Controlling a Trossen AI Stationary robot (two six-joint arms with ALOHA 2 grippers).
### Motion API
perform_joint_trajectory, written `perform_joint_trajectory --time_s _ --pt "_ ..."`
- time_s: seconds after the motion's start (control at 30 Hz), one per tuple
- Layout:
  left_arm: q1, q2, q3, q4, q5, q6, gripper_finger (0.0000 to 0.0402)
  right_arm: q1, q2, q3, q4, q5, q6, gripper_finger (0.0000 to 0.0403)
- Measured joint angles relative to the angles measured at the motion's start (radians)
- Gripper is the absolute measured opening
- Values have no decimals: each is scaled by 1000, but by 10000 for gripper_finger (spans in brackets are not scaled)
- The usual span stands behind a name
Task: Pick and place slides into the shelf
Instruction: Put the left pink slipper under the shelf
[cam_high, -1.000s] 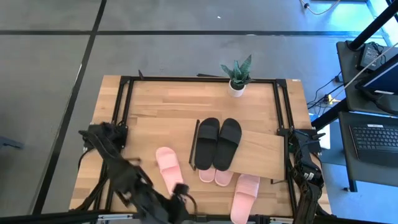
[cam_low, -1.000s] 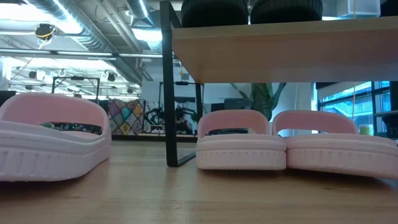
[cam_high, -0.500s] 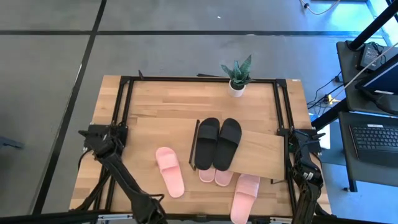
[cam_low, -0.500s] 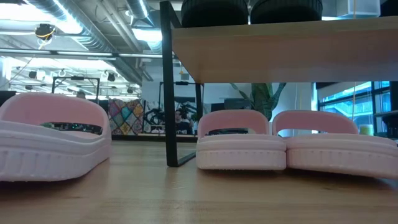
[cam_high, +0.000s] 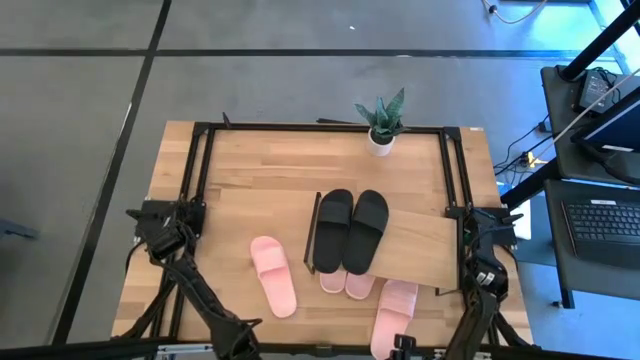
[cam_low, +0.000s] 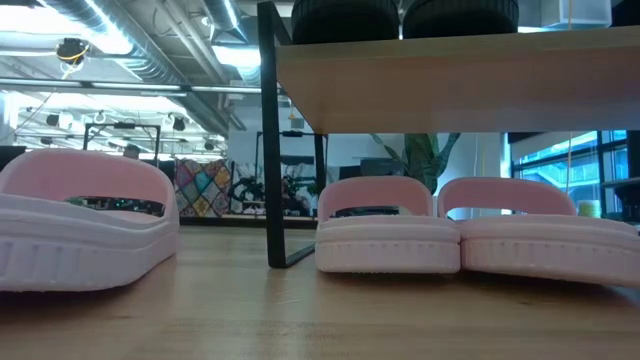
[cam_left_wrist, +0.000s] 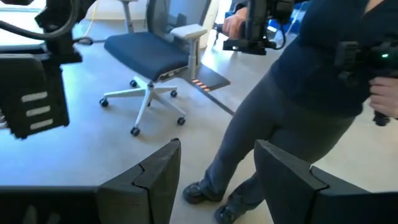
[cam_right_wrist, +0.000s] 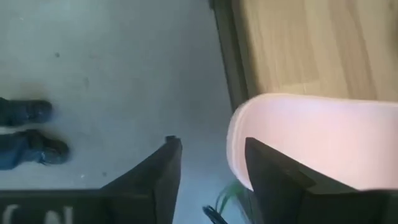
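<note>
Wooden tabletop (cam_high: 250, 165): shelf (cam_high: 420, 240) holds the black slides (cam_high: 350, 230) on top. Right gripper (cam_right_wrist: 208, 171), jaws apart, nears the pink slide (cam_right_wrist: 311, 140) overhanging the near edge, probably to grab it; left gripper (cam_left_wrist: 214, 177) gapes idle.

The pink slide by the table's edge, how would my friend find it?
Find the shelf holding the black slides. Go from its right end toward the table's near edge. That pink slide lies alone there, hanging over the edge, while two others sit tucked under the shelf.
</note>
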Motion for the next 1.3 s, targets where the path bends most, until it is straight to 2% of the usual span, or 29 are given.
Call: perform_joint_trajectory --time_s 0.47,0.83,0.93,1.17,1.3 --pt "10 0 -11 -1 -1 -8 195 -4 0 -135 33 -7 1 125" --pt "12 0 -11 -8 0 -8 195 -15 -3 -165 52 -29 -29 13" --pt "14 0 -11 -17 0 -8 195 -16 -3 -165 36 -29 -41 13" --pt "19 0 -11 -19 0 -8 195 -35 3 -118 -204 -34 -37 8" --pt "25 0 -11 -19 0 -8 195 -49 4 -114 -272 -31 -55 8"
